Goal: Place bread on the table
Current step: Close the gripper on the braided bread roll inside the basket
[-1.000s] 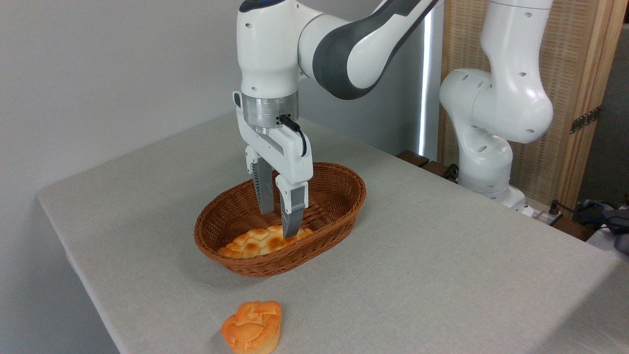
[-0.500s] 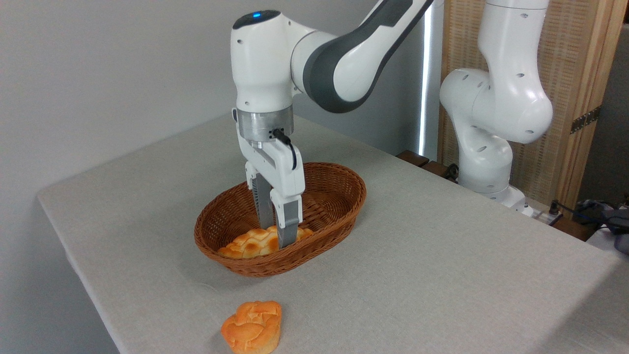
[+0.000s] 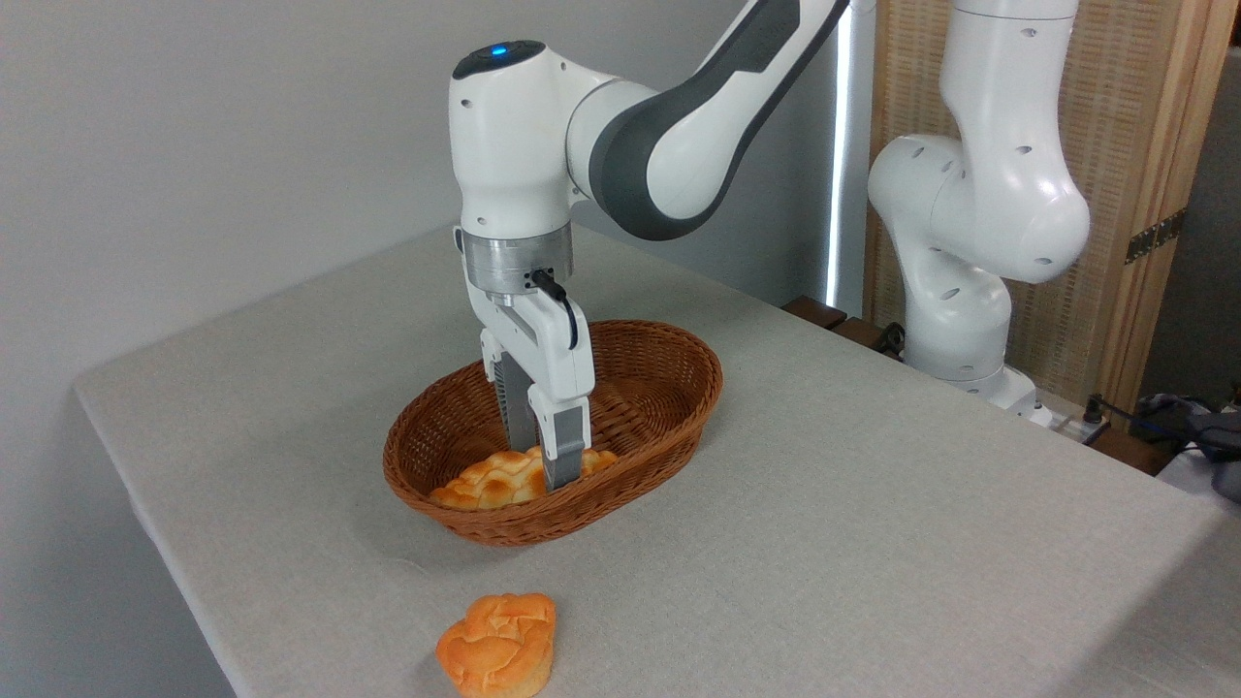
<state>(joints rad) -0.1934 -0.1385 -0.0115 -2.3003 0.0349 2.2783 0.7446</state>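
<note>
- In the brown oval wicker basket (image 3: 669, 383): the robot's grey two-finger pincer (image 3: 545, 473) has dropped lower, straddling the long braided golden-cream loaf (image 3: 494, 477).
- Grip not confirmed; can't tell contact. Loaf unlifted, off the grey-beige cloth table (image 3: 873, 543).
- Near front: small orange bun (image 3: 497, 646), ignore.

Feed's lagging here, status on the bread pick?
Tool down in basket, fingers straddling bread, grip unconfirmed. Bread not lifted. Bun on table, not in the way.

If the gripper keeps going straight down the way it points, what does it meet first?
Most likely the basket's floor on either side of the bread: the gripper points down with its fingers straddling it, though depth is hard to judge.
</note>
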